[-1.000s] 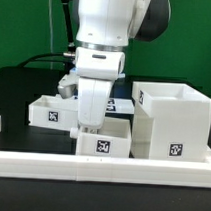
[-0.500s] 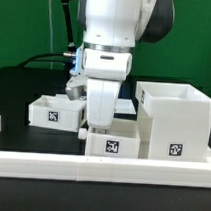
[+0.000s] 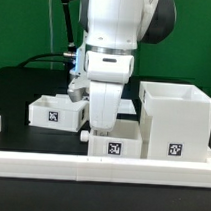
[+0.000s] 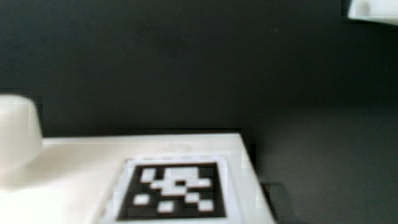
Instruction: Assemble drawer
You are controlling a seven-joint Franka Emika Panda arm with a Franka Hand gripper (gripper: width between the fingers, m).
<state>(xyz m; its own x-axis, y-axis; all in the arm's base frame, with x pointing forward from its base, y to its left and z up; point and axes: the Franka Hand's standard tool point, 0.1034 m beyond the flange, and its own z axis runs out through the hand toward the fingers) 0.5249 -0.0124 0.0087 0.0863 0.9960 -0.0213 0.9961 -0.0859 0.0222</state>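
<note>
The end effector (image 3: 98, 125) meets the tray (image 3: 115, 145) just beside the tall box (image 3: 176, 119) (its grip I cannot tell). Keep the tray square to the box.

The pincer (image 3: 100, 125) has its fingertips hidden behind the front tray's (image 3: 115, 144) wall, so its grip cannot be told. The wrist view is blurred, and the picture's edge cuts its tag (image 4: 175, 190).

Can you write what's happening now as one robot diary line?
tool: low at front tray | grip: hidden | front tray: beside tall box | back tray: on table
</note>
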